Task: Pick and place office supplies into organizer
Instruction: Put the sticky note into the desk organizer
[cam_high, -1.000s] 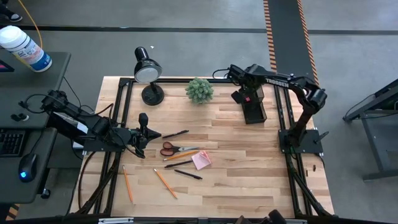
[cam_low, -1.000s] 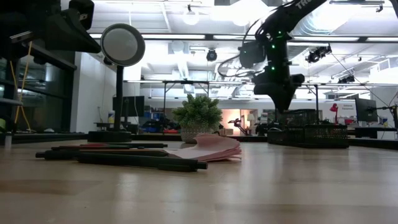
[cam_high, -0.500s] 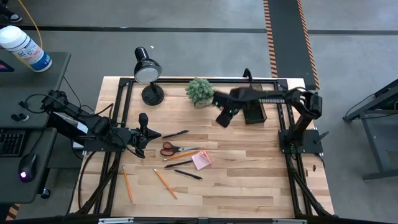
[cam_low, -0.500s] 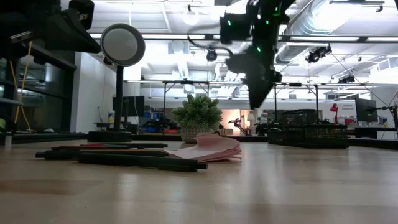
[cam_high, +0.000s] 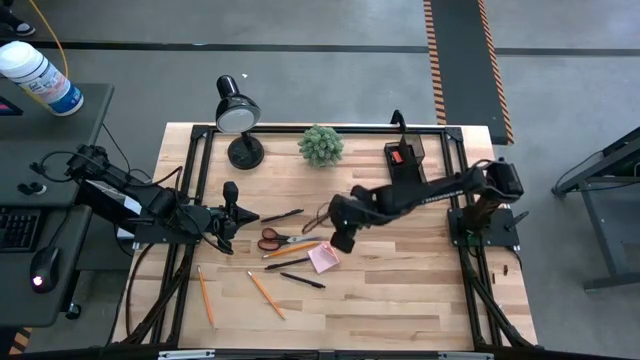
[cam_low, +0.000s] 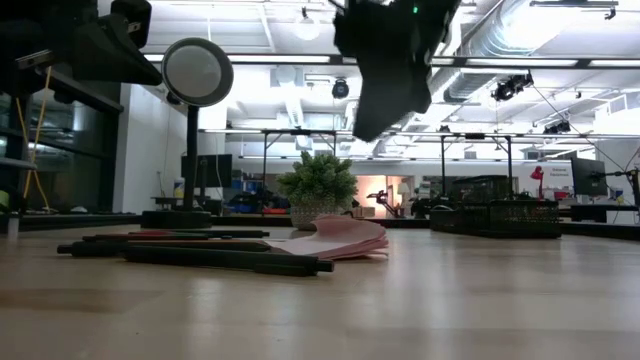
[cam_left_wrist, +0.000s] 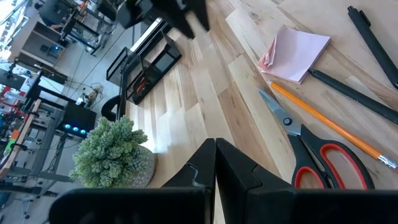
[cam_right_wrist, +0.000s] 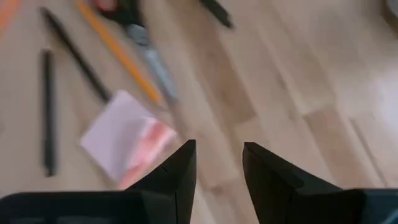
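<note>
Right claw: your right claw (cam_high: 341, 238) hangs above the middle of the light wooden bench (cam_high: 400, 290), just beside the pink square sticky-note pad (cam_high: 323, 258); its two dark fingers (cam_right_wrist: 177, 171) stand partly apart with nothing between them.
Left claw: your left claw (cam_high: 232, 212) sits at the bench's left edge, fingers (cam_left_wrist: 208, 165) pressed together, holding nothing.
Organizer: the small black mesh rectangular organizer (cam_high: 404, 160) stands at the far right of the bench, well apart from the loose supplies; a small red piece (cam_high: 396, 156) shows inside it.
Scissors: the red-handled scissors (cam_high: 282, 239) lie flat left of centre, with a thin orange pencil (cam_high: 292, 249) just beside them.
Pad: it lies flat on the bench, touching a black pen (cam_high: 287, 263); its corner looks lifted in the low view.
Other pens: one black pen (cam_high: 282, 215) lies beyond the scissors, another (cam_high: 302, 281) below the pad.
Other pencils: two more orange pencils (cam_high: 266, 295) lie near the front-left corner, apart from the cluster.
Bystanders: a black desk lamp (cam_high: 237, 118) and a small green plant (cam_high: 321, 145) stand along the far edge.
</note>
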